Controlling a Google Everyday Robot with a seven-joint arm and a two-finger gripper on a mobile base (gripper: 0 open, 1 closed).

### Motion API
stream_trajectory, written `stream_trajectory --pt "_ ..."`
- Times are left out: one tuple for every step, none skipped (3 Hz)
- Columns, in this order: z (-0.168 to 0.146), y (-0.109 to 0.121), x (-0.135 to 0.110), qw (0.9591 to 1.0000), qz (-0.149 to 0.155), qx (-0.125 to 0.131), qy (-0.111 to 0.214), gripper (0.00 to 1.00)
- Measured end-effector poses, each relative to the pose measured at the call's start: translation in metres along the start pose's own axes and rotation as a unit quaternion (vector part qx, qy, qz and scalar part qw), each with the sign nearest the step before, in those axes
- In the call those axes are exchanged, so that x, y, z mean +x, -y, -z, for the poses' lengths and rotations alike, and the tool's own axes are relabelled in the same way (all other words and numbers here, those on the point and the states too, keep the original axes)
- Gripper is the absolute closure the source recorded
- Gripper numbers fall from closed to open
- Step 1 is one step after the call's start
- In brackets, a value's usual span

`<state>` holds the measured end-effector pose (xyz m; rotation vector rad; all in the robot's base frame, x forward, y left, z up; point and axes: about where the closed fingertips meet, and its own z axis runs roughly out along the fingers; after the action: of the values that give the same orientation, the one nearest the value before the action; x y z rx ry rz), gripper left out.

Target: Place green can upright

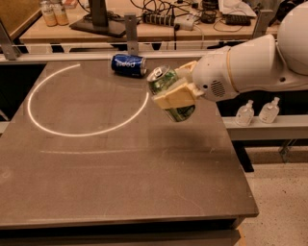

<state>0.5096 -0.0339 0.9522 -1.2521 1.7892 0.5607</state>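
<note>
setting: a robotics lab or test workshop. indicators: a dark test table (120, 187) bordered by a metal rail (72, 46); behind it, a wooden workbench (48, 32) carrying tangled cables (144, 6), a power strip (166, 20) and a monitor stand (97, 21); small pump bottles (245, 114) on a side ledge; a speckled floor (284, 202). the gripper (175, 89) hangs above the table's right part, clamped on the green can (162, 79).

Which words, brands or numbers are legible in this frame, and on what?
Blue can, lying at the far edge of the table: white lettering, too blurred to read.
Green can, held tilted above the table in the gripper: pale markings, unreadable.
Two small bottles right of the table: labels too small to read.
No text can be quoted.
</note>
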Motion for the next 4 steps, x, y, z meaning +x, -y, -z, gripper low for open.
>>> stream_trajectory --pt "-0.014 -0.016 -0.015 0.9938 0.039 -0.079 0.068 1.00" --pt "-0.022 -0.025 -0.013 0.9839 0.076 -0.112 0.118 1.00" --pt "-0.025 -0.026 -0.001 0.9762 0.093 -0.119 0.156 1.00" --pt "-0.027 -0.023 0.013 0.9697 0.091 -0.123 0.191 1.00"
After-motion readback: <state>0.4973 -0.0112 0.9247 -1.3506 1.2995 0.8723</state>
